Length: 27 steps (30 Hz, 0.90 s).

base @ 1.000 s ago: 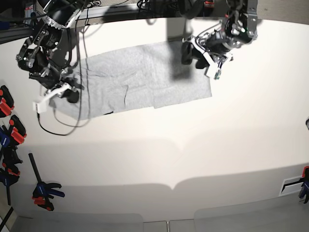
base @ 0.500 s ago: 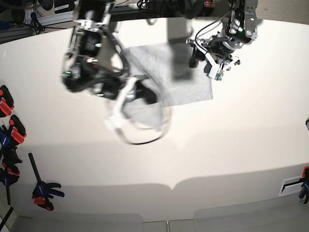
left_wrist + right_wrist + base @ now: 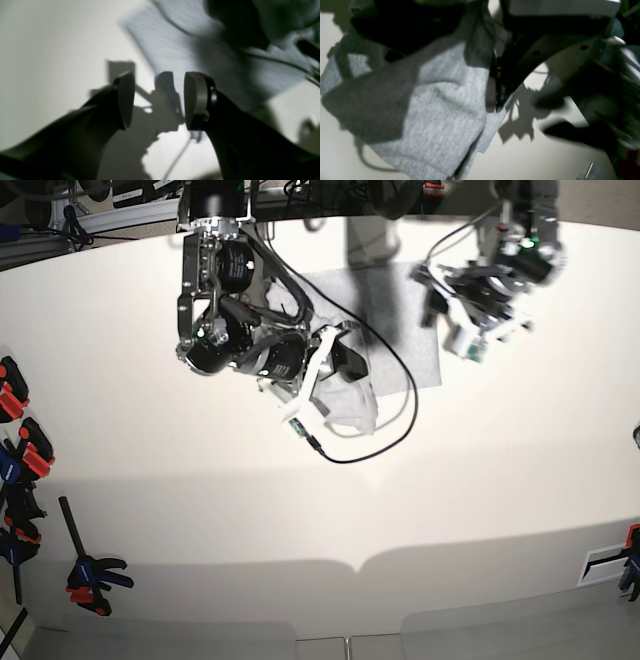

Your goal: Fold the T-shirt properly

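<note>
The light grey T-shirt (image 3: 418,367) lies at the back middle of the white table (image 3: 320,510), with its left part lifted and carried over the rest. My right gripper (image 3: 343,363) is shut on a bunch of the fabric, which hangs below it; in the right wrist view the gripper (image 3: 492,96) pinches the grey cloth (image 3: 440,112) at its edge. My left gripper (image 3: 437,305) hovers over the shirt's right edge, open and empty; in the left wrist view the gripper (image 3: 160,100) has its jaws apart over the shirt's corner (image 3: 172,50). No lettering shows.
A black cable (image 3: 375,448) loops from the right arm onto the table in front of the shirt. Orange and black clamps (image 3: 20,440) and a blue one (image 3: 92,575) lie along the left edge. Another clamp (image 3: 630,565) sits at the right edge.
My right gripper has swept from the table's far left to the middle, dragging the shirt's left part up and over the rest. My left gripper has shifted a little to the right.
</note>
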Each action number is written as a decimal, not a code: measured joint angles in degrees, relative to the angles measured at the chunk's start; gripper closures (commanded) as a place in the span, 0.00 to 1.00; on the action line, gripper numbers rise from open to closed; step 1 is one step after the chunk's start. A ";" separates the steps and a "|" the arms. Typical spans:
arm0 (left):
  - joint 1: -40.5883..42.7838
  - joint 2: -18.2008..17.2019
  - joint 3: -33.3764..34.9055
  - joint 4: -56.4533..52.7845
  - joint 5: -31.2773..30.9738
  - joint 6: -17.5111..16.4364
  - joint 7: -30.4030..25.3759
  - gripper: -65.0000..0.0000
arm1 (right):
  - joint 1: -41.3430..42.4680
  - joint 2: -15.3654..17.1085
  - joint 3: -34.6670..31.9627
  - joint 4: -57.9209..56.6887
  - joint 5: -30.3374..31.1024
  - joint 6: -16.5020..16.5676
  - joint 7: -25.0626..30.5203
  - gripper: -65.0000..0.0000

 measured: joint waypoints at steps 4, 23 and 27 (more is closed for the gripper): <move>-0.02 -0.02 -7.06 3.28 5.90 6.49 -0.22 0.55 | 0.02 -1.14 -0.48 0.00 -0.17 0.00 -0.85 1.00; 1.60 0.13 -9.77 3.28 4.63 6.47 -0.26 0.55 | 3.21 -1.70 -8.13 0.07 20.98 0.04 -3.30 0.59; 1.60 0.13 -9.75 3.28 4.63 6.47 -0.46 0.55 | 7.17 -1.68 -2.32 0.07 19.32 0.07 -3.45 0.59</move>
